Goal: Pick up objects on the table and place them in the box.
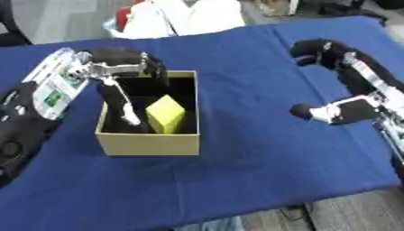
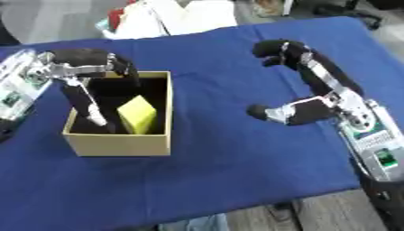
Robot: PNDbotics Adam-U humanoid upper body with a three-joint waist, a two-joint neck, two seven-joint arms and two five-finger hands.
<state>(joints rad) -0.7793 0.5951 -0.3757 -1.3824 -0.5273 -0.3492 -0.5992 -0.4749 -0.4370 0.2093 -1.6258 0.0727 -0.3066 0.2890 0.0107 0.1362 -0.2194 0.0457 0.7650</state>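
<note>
Two views from the head camera, nearly alike, looking down on a table draped in a blue cloth, its near edge cut off at the bottom over a grey plank floor. Beyond the far edge, a heap of white material with a patch of red, too blurred to identify.

Left of centre on the cloth, an open tan cardboard box, dark inside. Within it, a yellow-green block, tilted on edge against the near wall.

Left hand black and silver, reaching in from the left over the box's far rim, long fingers reaching across to the right and bent down at the tips, thumb pointing down into the box just beside the block; contact with the block not discernible. Left forearm with white casing and a green label, partly cropped in the left eye view, more so in the right eye view.

Right hand above the bare cloth on the right, well apart from the box, holding nothing; upper fingers curled over, thumb extended toward the box. Right forearm with its green label visible only in the right eye view.
</note>
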